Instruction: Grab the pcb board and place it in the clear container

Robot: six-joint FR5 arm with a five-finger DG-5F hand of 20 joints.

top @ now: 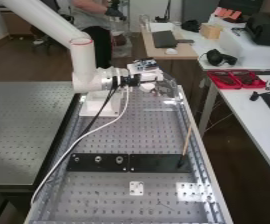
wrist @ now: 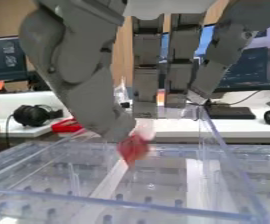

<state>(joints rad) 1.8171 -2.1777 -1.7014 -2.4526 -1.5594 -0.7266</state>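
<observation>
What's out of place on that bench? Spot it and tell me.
One thing: a thin stick with a dark end lies slantwise, its dark end at the black plate on the bench. It looks left behind, unlike the squared-up plate. I can make out no spill or damage.

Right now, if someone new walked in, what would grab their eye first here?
Probably the long white arm, coming in from the high view's upper left over the perforated bench. In the wrist view it's the big dark grey hand above the clear container, with a small red piece right by it, possibly the board. Then the bright red trays on the white side table.
</observation>
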